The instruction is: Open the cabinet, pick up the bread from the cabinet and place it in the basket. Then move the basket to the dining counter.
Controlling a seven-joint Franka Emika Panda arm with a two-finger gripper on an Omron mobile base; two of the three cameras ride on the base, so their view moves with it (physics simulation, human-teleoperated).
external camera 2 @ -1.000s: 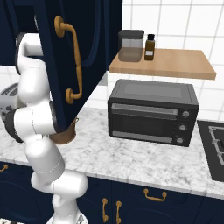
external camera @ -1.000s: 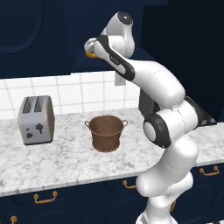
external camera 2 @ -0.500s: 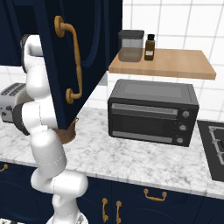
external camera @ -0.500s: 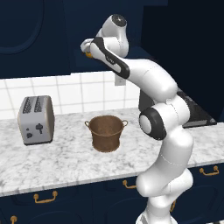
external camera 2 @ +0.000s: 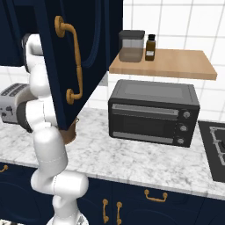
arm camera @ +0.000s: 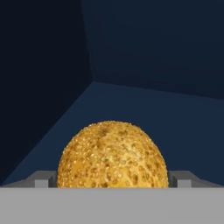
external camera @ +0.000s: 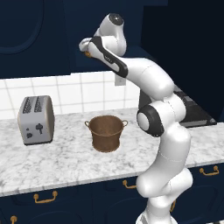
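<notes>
2 of my fingers (arm camera: 43, 180) stand wide on either side of the bread (arm camera: 113, 155), which sits on the cabinet (arm camera: 175, 127) floor; my gripper (arm camera: 113, 183) grips nothing.

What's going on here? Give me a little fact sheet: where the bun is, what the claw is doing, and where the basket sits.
cabinet: door swung open
bread: on the cabinet floor, between the finger tips
gripper: open, one finger each side of the bread, not yet closed on it
basket: upright on the marble worktop, right of the toaster, nothing visible inside
task stage: bread not yet lifted out
</notes>
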